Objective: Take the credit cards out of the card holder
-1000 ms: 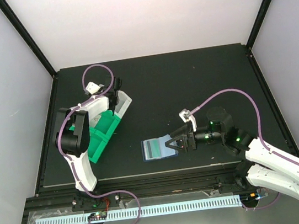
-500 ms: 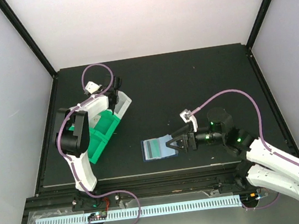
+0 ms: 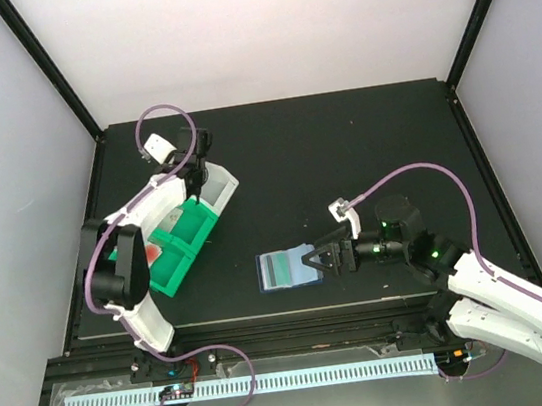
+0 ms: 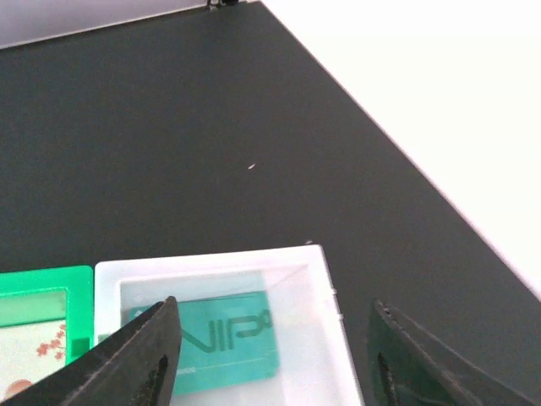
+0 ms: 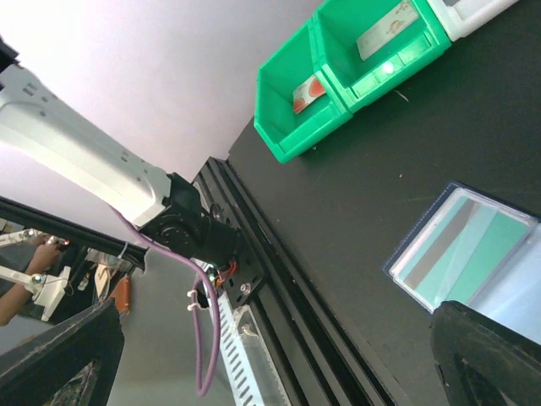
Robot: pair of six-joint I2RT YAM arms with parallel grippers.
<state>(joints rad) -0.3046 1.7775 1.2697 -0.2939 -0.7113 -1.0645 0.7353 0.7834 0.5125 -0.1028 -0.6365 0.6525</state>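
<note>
Robotics lab test cell, plain white walls [image 3: 257, 33], black framed table [image 3: 343, 142]

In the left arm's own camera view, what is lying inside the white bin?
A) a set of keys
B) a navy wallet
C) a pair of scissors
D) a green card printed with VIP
D: the left wrist view shows a green card with VIP lettering lying flat on the floor of the white bin.
</note>
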